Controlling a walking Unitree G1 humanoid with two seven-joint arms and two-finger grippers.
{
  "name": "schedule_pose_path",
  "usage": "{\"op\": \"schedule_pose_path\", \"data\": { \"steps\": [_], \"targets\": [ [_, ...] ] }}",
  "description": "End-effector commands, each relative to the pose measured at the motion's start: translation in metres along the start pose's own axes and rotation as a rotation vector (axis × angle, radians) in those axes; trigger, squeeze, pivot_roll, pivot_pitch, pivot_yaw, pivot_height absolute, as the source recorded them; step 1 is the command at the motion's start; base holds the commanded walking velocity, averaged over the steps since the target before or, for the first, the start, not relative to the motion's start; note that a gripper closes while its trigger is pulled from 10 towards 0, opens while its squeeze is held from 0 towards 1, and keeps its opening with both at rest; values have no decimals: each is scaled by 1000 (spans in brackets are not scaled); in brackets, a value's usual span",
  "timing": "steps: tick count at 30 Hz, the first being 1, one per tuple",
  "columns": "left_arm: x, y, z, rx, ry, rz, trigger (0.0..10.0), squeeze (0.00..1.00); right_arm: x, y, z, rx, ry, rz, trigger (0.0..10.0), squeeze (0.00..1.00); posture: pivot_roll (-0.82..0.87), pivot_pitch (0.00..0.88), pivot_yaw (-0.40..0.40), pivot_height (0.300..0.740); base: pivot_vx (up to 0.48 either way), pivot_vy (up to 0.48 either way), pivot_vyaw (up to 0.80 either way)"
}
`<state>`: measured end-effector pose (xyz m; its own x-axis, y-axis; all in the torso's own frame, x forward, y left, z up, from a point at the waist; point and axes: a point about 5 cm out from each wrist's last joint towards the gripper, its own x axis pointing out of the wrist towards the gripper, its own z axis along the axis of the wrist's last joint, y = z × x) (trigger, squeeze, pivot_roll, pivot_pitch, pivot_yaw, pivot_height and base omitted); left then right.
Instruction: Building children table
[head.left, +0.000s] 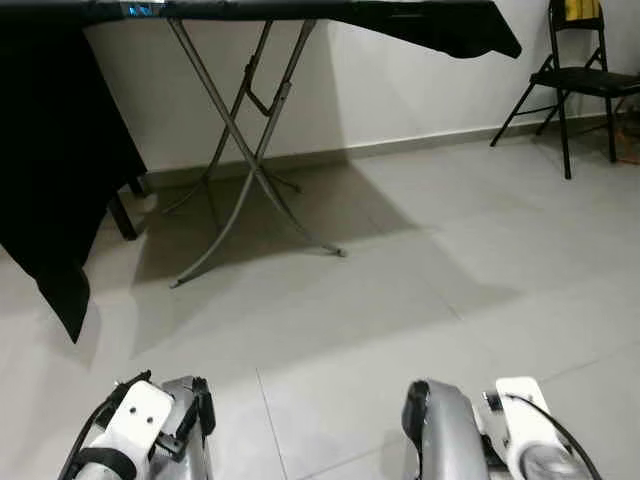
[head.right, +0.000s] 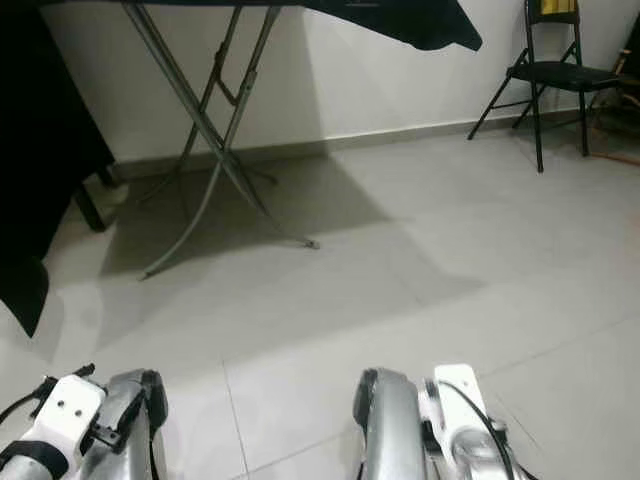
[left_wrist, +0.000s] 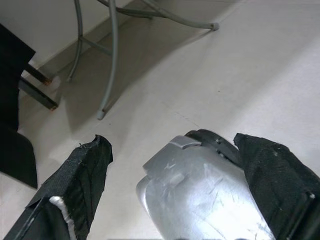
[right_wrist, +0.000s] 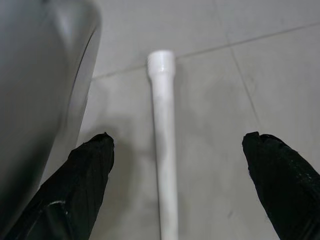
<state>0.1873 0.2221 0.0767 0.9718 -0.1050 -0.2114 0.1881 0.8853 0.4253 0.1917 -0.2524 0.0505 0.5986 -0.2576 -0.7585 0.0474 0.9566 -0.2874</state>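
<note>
Folding table (head.left: 245, 140): stands against the wall at the far left; grey tubular legs crossed in an X, feet on the floor.
Black cloth (head.left: 50, 170): covers the tabletop, hangs down on the left side almost to the floor; 1 corner droops off the right end.
Folding chair (head.left: 585, 75): black, at the far right beside the wall; a yellow item rests at its back.
Floor (head.left: 420, 290): light grey tiles with thin joints; table shadow falls across it.
Wall (head.left: 400, 80): white, with a low skirting strip.
</note>
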Motion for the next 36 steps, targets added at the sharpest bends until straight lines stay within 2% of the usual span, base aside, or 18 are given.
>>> {"op": "schedule_pose_path", "data": {
  "steps": [1, 4, 8, 10, 15, 17, 18, 19, 24, 25, 26, 28, 29, 30, 33, 36],
  "targets": [
    [-5, -4, -12, 2, 67, -8, 10000, 0, -4, 10, -1, -3, 11, 63, 10000, 0, -34, 0, -45, 300, 0, 0, 0],
    [-6, -8, -13, -3, 70, -15, 10000, 0, 3, 11, -10, 10, 56, 61, 10000, 0, -29, 0, -45, 300, 0, 0, 0],
    [-6, -8, -12, -4, 70, -15, 10000, 0, 8, 11, -9, 15, 69, 60, 10000, 0, -19, 0, -50, 300, 0, 0, 0],
    [-8, -2, -14, -2, 80, -1, 10000, 0, 21, 10, 2, -6, 61, 62, 10000, 0, -21, 0, -52, 300, 0, 0, 0],
    [-9, -2, -15, 0, 82, 1, 10000, 0, 23, 9, 5, -8, 60, 62, 10000, 0, -20, 0, -58, 300, 0, 0, 0],
    [-10, -8, -15, -7, 84, -5, 10000, 0, 52, 9, 16, -56, 63, 27, 10000, 0, -15, 0, -66, 300, 0, 0, 0],
    [-10, -8, -15, -7, 84, -5, 10000, 0, 52, 9, 16, -56, 63, 27, 10000, 0, -15, 0, -66, 300, 0, 0, 0],
    [-10, -10, -14, -11, 83, -6, 10000, 0, 61, 10, 18, -69, 68, 16, 10000, 0, -7, 0, -71, 300, 0, 0, 0],
    [-11, -11, -14, -13, 82, -7, 10000, 0, 66, 11, 19, -75, 72, 11, 10000, 0, -7, 0, -71, 300, 0, 0, 0],
    [-14, -8, -14, -10, 88, 0, 10000, 0, 73, 11, 13, -110, 98, 4, 10000, 0, 20, 0, -86, 300, 0, 0, 0],
    [-14, -8, -14, -10, 88, 0, 10000, 0, 73, 11, 13, -110, 98, 4, 10000, 0, 20, 0, -86, 300, 0, 0, 0],
    [-24, -3, -19, -5, 114, 15, 10000, 0, 81, 10, -3, -192, 156, 8, 10000, 0, 21, 0, -91, 300, 0, 0, 0],
    [-24, -3, -19, -5, 114, 15, 10000, 0, 81, 10, -3, -192, 156, 8, 10000, 0, 21, 0, -91, 300, 0, 0, 0],
    [-30, -4, -21, -3, 128, 13, 10000, 0, 84, 13, -12, -199, 186, 44, 10000, 0, 32, 0, -95, 300, 0, 0, 0],
    [-32, -4, -20, -4, 129, 12, 10000, 0, 85, 18, -14, -198, 191, 74, 10000, 0, 35, 0, -95, 300, 0, 0, 0],
    [-38, -4, -20, -4, 140, 7, 10000, 0, 80, 20, -18, -234, 185, 129, 10000, 0, 28, 0, -91, 300, 0, 0, 0]
  ]
}}
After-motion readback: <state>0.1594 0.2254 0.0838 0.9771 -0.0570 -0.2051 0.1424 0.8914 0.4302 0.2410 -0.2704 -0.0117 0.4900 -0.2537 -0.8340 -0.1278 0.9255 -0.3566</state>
